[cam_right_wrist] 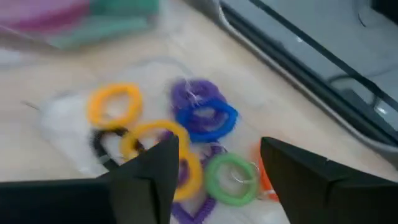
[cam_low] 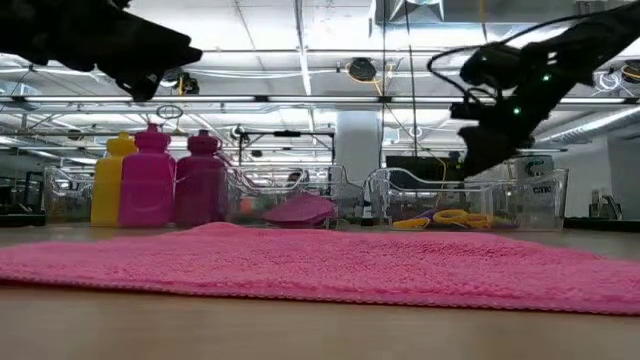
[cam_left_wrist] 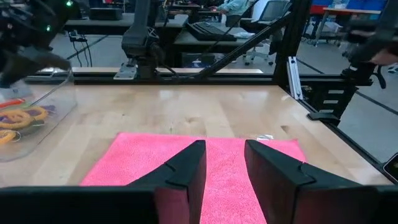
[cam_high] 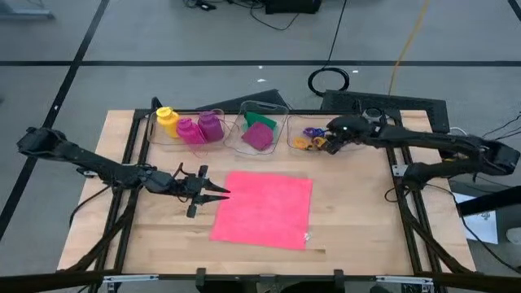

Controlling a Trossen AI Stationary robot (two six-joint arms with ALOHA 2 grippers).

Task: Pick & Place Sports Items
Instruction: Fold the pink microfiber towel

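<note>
While my right claw (cam_high: pixel 328 142) hangs over the rightmost clear bin (cam_high: pixel 295 130) at the back of the table (cam_high: pixel 358 212), its two fingers stand apart with nothing between them. Below them, in that bin: a heap of small coil rings. Noted from the wrist: yellow ring (cam_right_wrist: pixel 114 104), blue ring (cam_right_wrist: pixel 206 119) touching a purple ring (cam_right_wrist: pixel 196 92), green ring (cam_right_wrist: pixel 232 177), a black one (cam_right_wrist: pixel 106 143), a sliver of orange (cam_right_wrist: pixel 263 171) beside one finger. Rings overlap; none is gripped.

Middle bin (cam_high: pixel 262 110): green cloth (cam_high: pixel 262 120) and magenta cloth (cam_high: pixel 258 137), bunched together. Left bin (cam_high: pixel 155 130): three bottles upright in a row, touching — yellow bottle (cam_high: pixel 167 119), magenta bottle (cam_high: pixel 190 130), purple bottle (cam_high: pixel 211 125).

Pink cloth (cam_high: pixel 264 207) lies spread flat on the bare wood, near the table's middle, in front of the bins.

My left claw (cam_high: pixel 213 193) hovers low at the pink cloth's left edge, fingers pointing across it, a narrow gap between them, holding nothing.
</note>
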